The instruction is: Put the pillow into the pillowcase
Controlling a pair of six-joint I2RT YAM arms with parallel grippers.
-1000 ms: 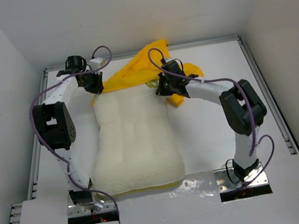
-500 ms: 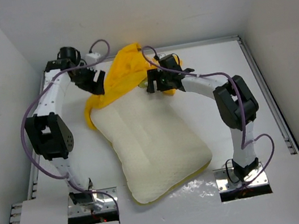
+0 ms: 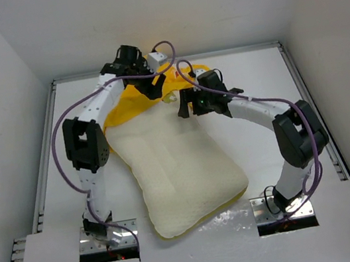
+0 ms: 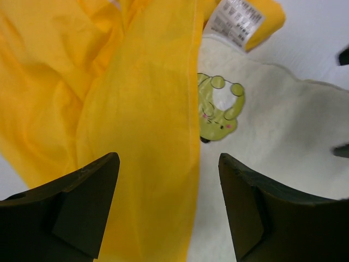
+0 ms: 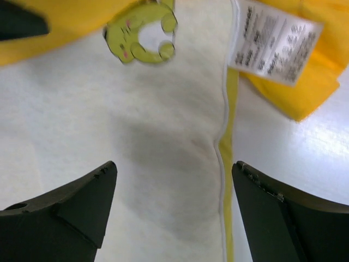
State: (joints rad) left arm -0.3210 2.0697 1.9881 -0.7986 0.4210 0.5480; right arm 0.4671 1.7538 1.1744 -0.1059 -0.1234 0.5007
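The cream pillow [image 3: 181, 170] lies diagonally on the table, its far end tucked under the bunched yellow pillowcase [image 3: 124, 107]. My left gripper [image 3: 154, 86] hovers open over the pillowcase's edge; in its wrist view yellow cloth [image 4: 109, 109] meets the pillow [image 4: 272, 142] between the fingers, nothing gripped. My right gripper [image 3: 186, 107] stands open above the pillow's far right corner. Its wrist view shows the pillow [image 5: 109, 120], its pale yellow edge band [image 5: 230, 164], a white tag [image 5: 272, 41] and pillowcase cloth [image 5: 305, 82]. A green cartoon patch [image 4: 218, 106] lies at the pillow's far end.
White walls close in the table on the left, back and right, with a metal rail [image 3: 46, 166] along the left side. The pillow's near corner [image 3: 171, 229] reaches the front ledge between the two arm bases.
Both grippers went from shut to open. The pillow swung round so its near end now points right. My left arm moved right over the pillowcase; the right gripper shifted slightly.
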